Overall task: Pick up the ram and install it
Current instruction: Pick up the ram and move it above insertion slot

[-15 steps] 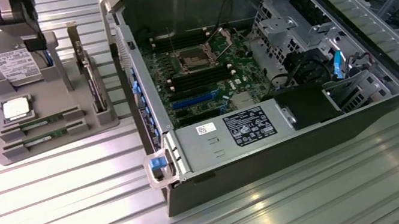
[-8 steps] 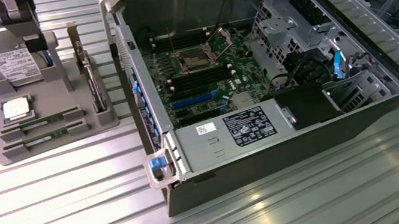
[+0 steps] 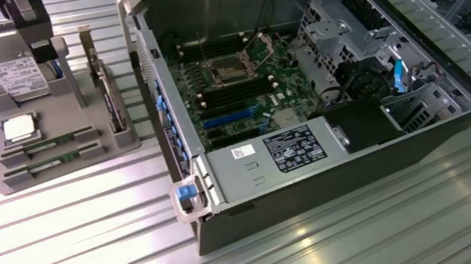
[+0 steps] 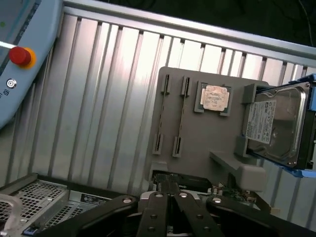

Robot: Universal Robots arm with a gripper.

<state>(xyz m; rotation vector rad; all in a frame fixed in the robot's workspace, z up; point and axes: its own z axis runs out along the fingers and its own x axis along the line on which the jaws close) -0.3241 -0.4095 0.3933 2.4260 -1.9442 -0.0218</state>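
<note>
The gray parts tray (image 3: 33, 181) on the tabletop (image 3: 89, 228), at the exterior view's left of the open computer case (image 3: 321, 186), holds two ram sticks (image 3: 48, 144) lying in its near slots, plus a processor chip (image 3: 19, 128), hard drive (image 3: 15, 72) and upright expansion card (image 3: 109, 95). The fingers (image 4: 157, 217) hang over this tray, pressed together and gripping nothing.

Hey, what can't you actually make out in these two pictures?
1. Exterior view: a dark object covers the hard drive's top.
2. Wrist view: the ram sticks sit edge-on, chips unseen; the gripper covers part of the tray.
</note>
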